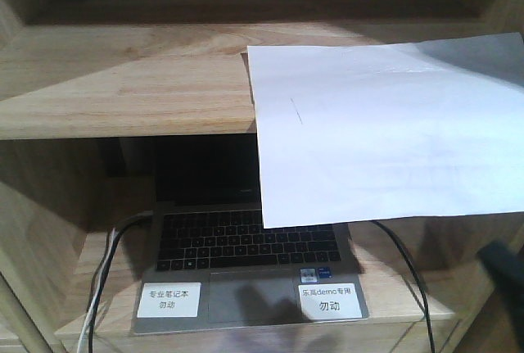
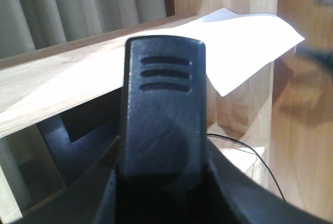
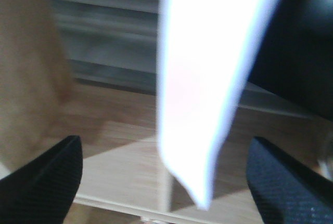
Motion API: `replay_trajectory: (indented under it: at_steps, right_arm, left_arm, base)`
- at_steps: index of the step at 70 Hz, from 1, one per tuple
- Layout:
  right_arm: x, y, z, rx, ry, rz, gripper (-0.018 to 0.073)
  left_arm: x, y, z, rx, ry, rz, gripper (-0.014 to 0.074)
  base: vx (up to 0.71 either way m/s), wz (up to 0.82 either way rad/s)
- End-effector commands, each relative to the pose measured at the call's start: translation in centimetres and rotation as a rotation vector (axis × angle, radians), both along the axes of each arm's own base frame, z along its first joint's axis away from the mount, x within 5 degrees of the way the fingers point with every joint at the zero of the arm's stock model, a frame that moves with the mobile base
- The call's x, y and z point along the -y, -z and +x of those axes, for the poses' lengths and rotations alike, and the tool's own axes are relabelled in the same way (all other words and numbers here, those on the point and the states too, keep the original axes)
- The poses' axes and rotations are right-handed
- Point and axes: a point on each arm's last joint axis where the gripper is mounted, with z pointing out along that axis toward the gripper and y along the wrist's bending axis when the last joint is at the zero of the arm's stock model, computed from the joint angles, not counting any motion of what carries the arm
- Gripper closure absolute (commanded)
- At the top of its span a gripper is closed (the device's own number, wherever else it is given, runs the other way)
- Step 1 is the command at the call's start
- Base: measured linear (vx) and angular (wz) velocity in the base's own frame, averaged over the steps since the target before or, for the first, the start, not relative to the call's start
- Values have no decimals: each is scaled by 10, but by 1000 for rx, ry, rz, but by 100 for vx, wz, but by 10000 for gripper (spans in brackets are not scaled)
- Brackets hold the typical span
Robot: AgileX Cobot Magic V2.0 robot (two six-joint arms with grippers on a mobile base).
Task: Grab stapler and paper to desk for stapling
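Light-wood shelf unit, seen from the front: one broad upper board with an open bay beneath. At the bay's left, black and white cables ran down beside a grey laptop with a black keyboard and an open lid. Two small white labels with Chinese text sat on its palm rest, one on either side of the trackpad. To the right, the paper, a large plain white sheet, faintly creased, lay on the upper board. Its front portion hung over the edge and covered the right part of the laptop screen. A dark blurred shape at the far right could not be identified. In the left wrist view, the left gripper was clamped on the stapler, a black plastic body with three grooves, held upright before the shelf. In the right wrist view, the right gripper was spread wide, its black textured fingertips well apart. The paper's hanging edge was between them, blurred, touching neither.
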Motion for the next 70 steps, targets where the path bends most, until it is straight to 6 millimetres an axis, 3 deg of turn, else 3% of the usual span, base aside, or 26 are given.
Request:
replay_trajectory:
  at_steps: [1,14,25,40,51,70]
  right_arm:
    - [-2,-1,0,56,-22,31,-42]
    - [-4,19,1,121,-8,-84,-36]
    - [-2,23,6,300,66,-103,-36]
    - [0,36,15,345,134,-27,-36]
    - [-5,31,21,438,117,22,-36]
    - [-13,36,33,439,89,52,-36]
  left_arm:
    - [-1,-18,-1,91,3,-91,602]
    - [-1,-18,-1,91,3,-91,602]
    - [-1,-18,-1,91,3,-91,602]
    - [-1,-18,-1,91,3,-91,602]
    - [-1,-18,-1,91,3,-91,602]
    - [-1,-18,-1,91,3,-91,602]
  base:
    - [0,0]
    - [0,0]
    - [0,0]
    - [0,0]
    - [0,0]
    - [0,0]
